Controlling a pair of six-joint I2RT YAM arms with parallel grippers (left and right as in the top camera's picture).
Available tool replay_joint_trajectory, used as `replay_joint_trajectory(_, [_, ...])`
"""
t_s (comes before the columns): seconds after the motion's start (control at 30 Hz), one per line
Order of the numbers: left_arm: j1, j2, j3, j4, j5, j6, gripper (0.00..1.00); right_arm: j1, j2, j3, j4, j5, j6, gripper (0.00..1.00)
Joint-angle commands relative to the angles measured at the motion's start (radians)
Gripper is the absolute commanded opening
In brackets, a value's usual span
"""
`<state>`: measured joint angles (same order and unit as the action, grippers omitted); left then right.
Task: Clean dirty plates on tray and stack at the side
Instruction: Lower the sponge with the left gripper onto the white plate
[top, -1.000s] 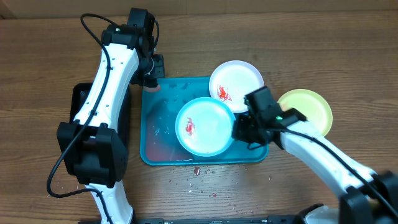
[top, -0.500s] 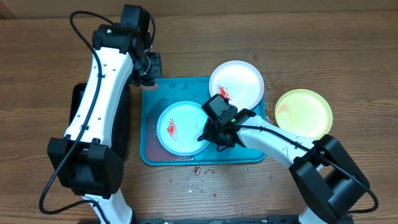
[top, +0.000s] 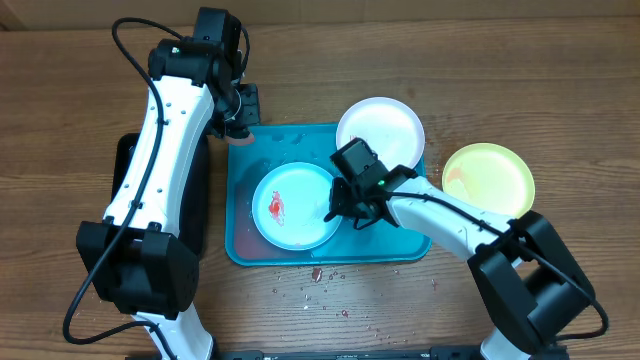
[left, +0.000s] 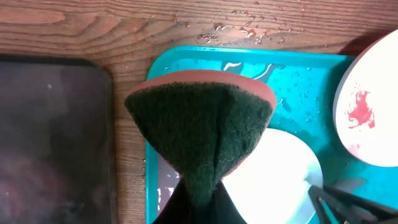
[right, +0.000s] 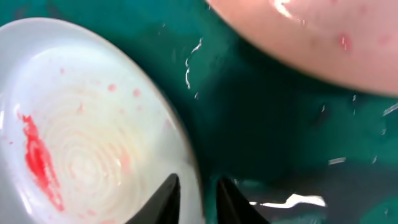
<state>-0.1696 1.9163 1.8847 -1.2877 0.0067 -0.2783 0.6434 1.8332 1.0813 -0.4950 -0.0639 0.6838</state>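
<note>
Seen from overhead, a large turquoise-blue rectangular plastic tray (top: 262, 155) with rounded corners and a raised rim lies on the grained wooden table (top: 560, 80). A round shallow white plate (top: 293, 205) with a red sauce smear left of its centre sits inside the tray's left half. A second white plate (top: 380, 130), also marked red, rests over the tray's upper right rim. A glossy yellow-green plate (top: 488, 180) lies on the wood to the tray's right, apart from the tray. The right gripper (top: 337, 208) is at the first plate's right edge. The left gripper (top: 240, 130) hangs over the tray's upper left corner. A narrow black tray (top: 197, 205) lies beside the blue one, partly under the left arm, and reddish crumbs (top: 315, 272) dot the wood in front. In the left wrist view, the left gripper (left: 194, 200) is clenched on a folded sponge (left: 202, 134), its coarse dark green scouring face outward and a salmon foam backing along the top. Below it are the wet tray (left: 298, 106), the white plate (left: 273, 180) and the matte black tray (left: 50, 137). In the right wrist view, the right gripper (right: 196, 199) has its two dark fingertips (right: 166, 194) closing on the thin rim of the white plate (right: 81, 143), one on each side. Faint concentric rings show in the plate's bowl. The second plate (right: 311, 31) fills the top corner over the wet tray floor (right: 261, 124).
</note>
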Motion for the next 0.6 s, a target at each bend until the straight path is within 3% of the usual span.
replay_joint_trajectory(0.0, [-0.002, -0.018, 0.001, -0.002, -0.009, 0.002, 0.04, -0.014, 0.034, 0.027, 0.019, -0.016, -0.056, 0.17])
replay_joint_trajectory(0.27, [-0.019, -0.005, -0.021, -0.017, -0.005, 0.007, 0.04, -0.016, 0.045, 0.027, 0.032, -0.027, -0.019, 0.04])
replay_joint_trajectory(0.57, [-0.092, -0.004, -0.206, 0.073, -0.006, 0.039, 0.04, -0.016, 0.064, 0.027, 0.035, -0.037, 0.046, 0.04])
